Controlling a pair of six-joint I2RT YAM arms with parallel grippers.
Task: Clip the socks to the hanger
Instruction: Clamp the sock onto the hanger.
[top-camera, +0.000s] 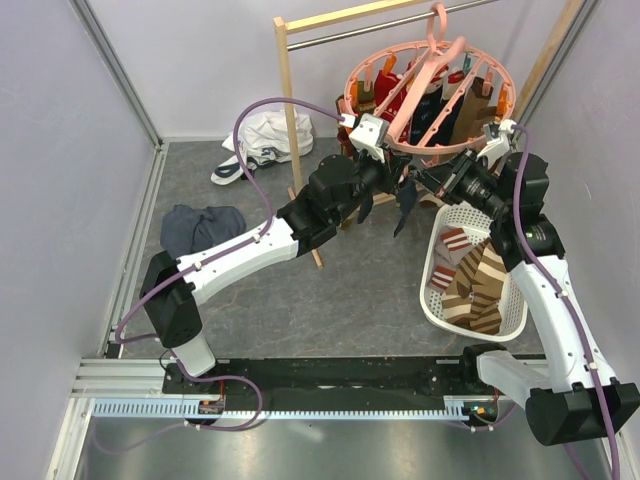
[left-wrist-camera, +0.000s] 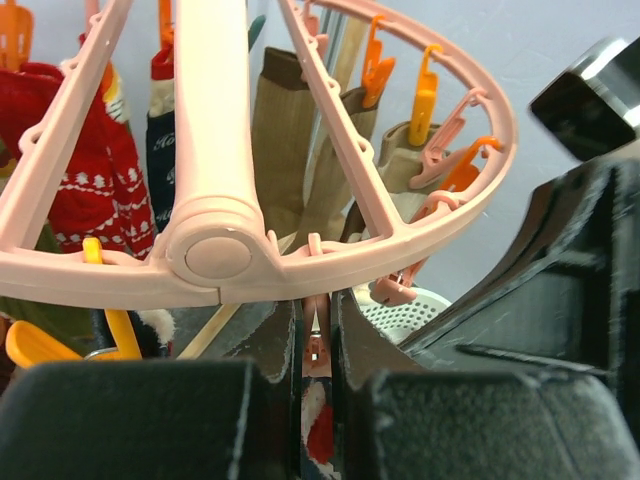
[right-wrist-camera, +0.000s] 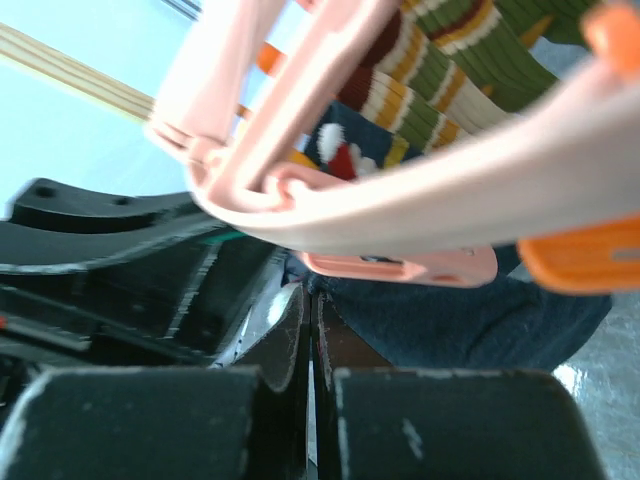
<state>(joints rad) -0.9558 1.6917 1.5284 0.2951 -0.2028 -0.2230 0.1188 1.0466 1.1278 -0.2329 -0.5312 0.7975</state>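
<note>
You had the left tool (left-wrist-camera: 317, 315) clamped on a pink clip (left-wrist-camera: 316, 350) under the hanger (top-camera: 428, 82) — which hung from the rail (top-camera: 291, 110) — while your right tool (right-wrist-camera: 310, 325) sat pinched together beside a navy sock (right-wrist-camera: 450, 320).

Pink hanger (left-wrist-camera: 215, 250), brown-and-cream striped socks (top-camera: 480, 285)

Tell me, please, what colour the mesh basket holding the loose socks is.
White; the basket shows best in the top external view.
</note>
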